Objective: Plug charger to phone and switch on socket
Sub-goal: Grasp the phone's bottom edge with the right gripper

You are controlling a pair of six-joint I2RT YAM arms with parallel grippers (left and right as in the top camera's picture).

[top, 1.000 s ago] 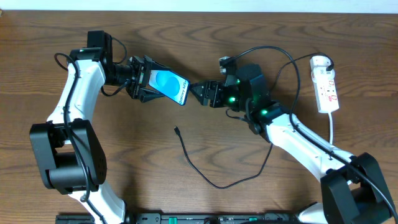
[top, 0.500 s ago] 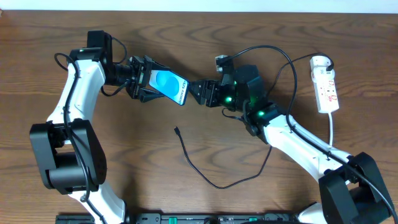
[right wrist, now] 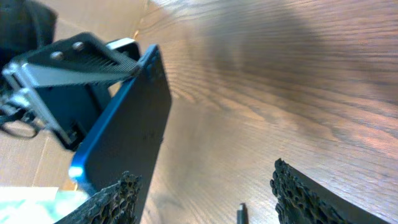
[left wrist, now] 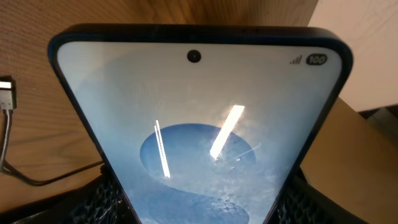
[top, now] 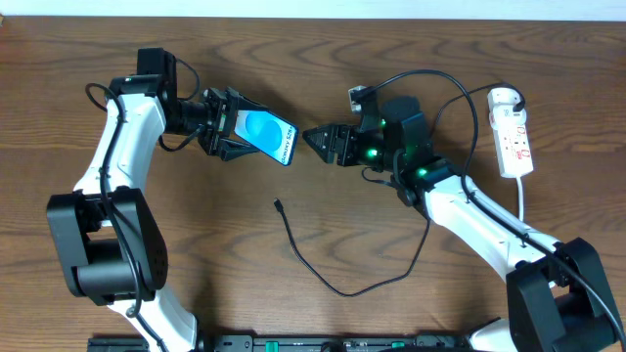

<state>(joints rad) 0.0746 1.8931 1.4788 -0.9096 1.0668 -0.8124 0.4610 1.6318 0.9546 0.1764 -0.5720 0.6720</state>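
My left gripper [top: 227,130] is shut on the phone [top: 266,136], blue screen up, and holds it tilted above the table. The phone's screen fills the left wrist view [left wrist: 199,118]. My right gripper [top: 315,140] is open and empty, just right of the phone's free end; in the right wrist view the phone's dark back [right wrist: 127,127] sits by its left finger. The charger is a thin black cable [top: 337,288] lying on the table, its connector tip [top: 278,204] below the phone and showing between my right fingers [right wrist: 241,213]. The white socket [top: 513,132] lies at the far right.
The charger cable loops up behind my right arm [top: 430,78] toward the socket. A white cord [top: 523,200] runs down from the socket. The connector tip also shows at the left edge of the left wrist view [left wrist: 5,93].
My right gripper moved in toward the phone's end, then drew back a little to the right. The left arm and phone have not moved. The cable lies as before.
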